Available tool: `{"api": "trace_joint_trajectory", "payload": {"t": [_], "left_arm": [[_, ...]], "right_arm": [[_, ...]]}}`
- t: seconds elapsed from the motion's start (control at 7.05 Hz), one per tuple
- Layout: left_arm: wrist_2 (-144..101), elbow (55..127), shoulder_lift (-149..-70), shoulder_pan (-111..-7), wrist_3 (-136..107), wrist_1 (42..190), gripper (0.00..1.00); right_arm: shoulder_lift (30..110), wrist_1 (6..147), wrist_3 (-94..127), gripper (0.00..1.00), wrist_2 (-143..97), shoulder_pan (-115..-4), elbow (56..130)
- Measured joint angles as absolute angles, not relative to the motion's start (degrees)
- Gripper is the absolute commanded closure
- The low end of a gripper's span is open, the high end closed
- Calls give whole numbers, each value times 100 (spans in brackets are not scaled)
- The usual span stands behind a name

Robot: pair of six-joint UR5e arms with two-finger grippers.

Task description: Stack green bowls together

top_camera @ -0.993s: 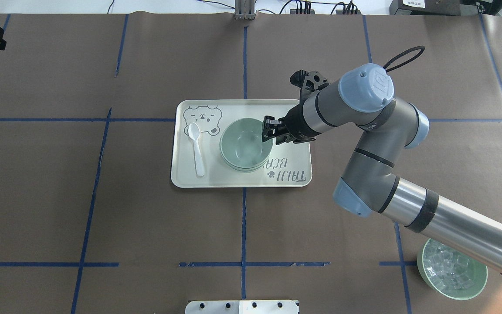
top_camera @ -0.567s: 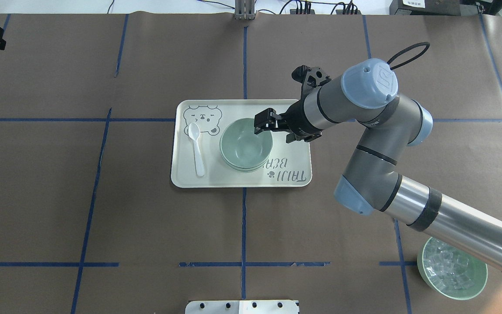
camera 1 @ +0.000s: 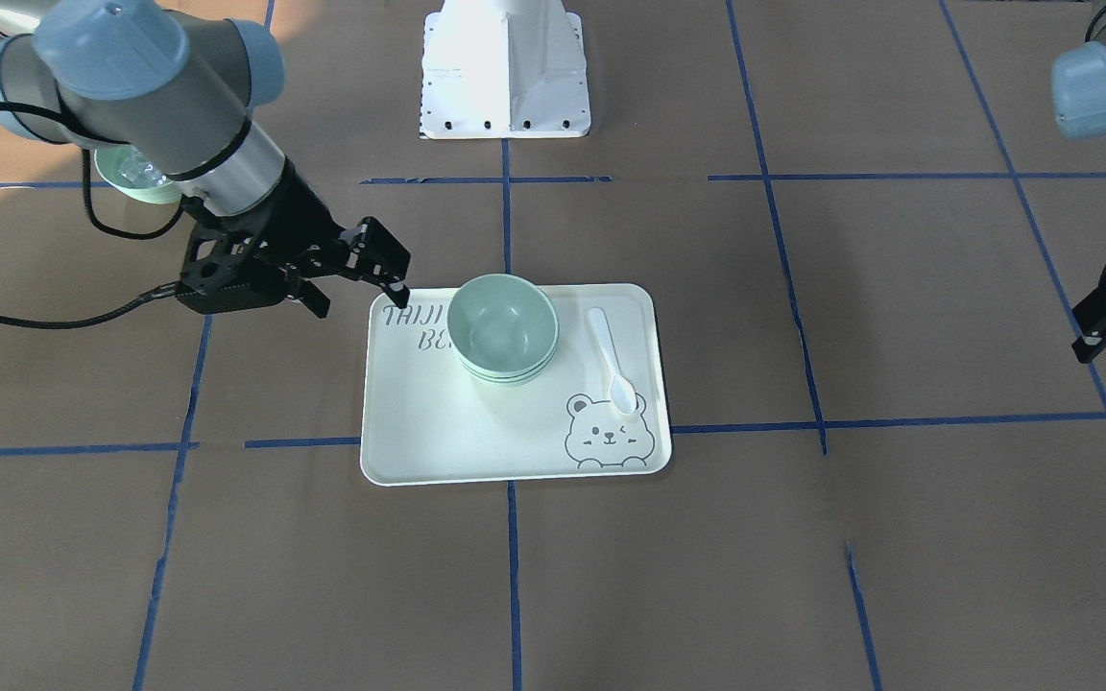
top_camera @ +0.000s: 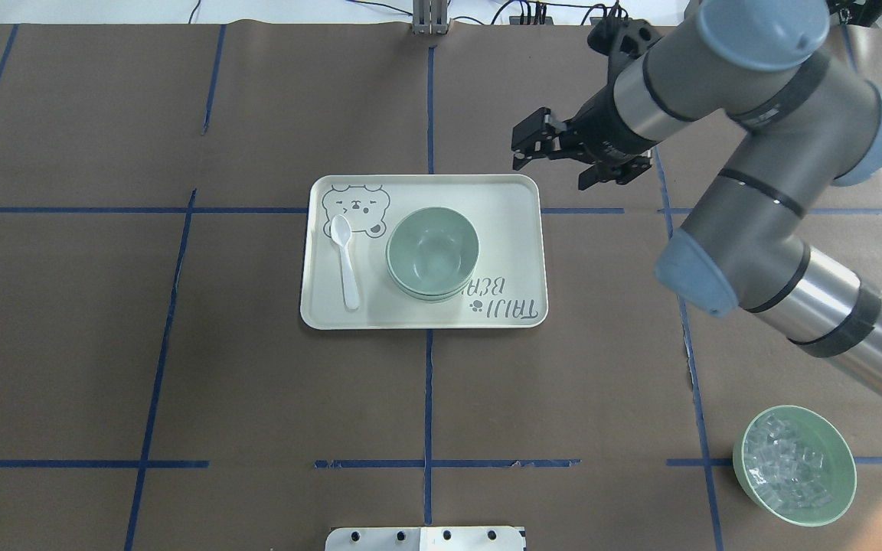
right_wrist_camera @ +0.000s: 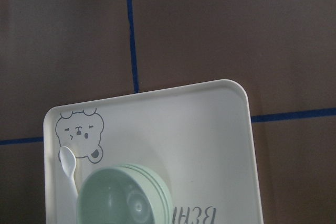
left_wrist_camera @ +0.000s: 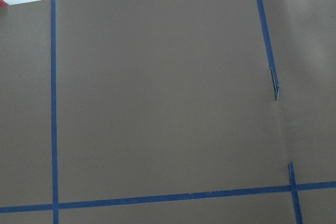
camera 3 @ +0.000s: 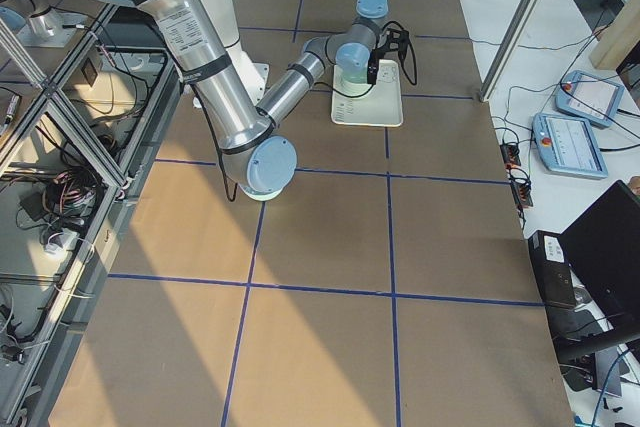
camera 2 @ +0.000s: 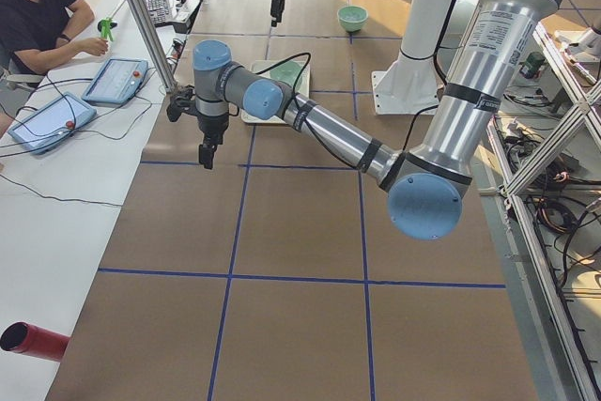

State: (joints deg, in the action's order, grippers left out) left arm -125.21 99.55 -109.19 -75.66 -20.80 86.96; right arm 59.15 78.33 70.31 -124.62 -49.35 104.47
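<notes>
The green bowls (top_camera: 432,252) sit nested in one stack at the middle of the bear-print tray (top_camera: 506,222). The stack also shows in the front view (camera 1: 502,328) and low in the right wrist view (right_wrist_camera: 123,200). My right gripper (top_camera: 550,170) is open and empty. It hangs above the table just past the tray's far right corner, apart from the bowls, and shows in the front view (camera 1: 362,297). My left gripper (camera 1: 1095,331) is far off at the table's left end, fingers apart and empty.
A white spoon (top_camera: 345,260) lies on the tray left of the stack, beside the bear print. A green bowl of clear cubes (top_camera: 795,464) stands at the near right. A white mount plate (top_camera: 426,538) sits at the near edge. An operator sits at the far side.
My right gripper opened off the top bowl's right rim, then lifted and drew back to the far right, past the tray's corner. The stack stayed put.
</notes>
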Motion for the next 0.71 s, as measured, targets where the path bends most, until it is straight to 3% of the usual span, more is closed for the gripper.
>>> {"api": "trace_joint_trajectory", "payload": {"t": [0.43,0.71], "left_arm": [[-13006,9848,-10592,-7860,-1367,8677,0],[-13133,9637,-10349,-8212,-683,8666,0]], "right_arm": [[6961,8549,5093,0,-13056,-5959,11174],[8119,8535,3614,0,-13317,-6566,11472]]}}
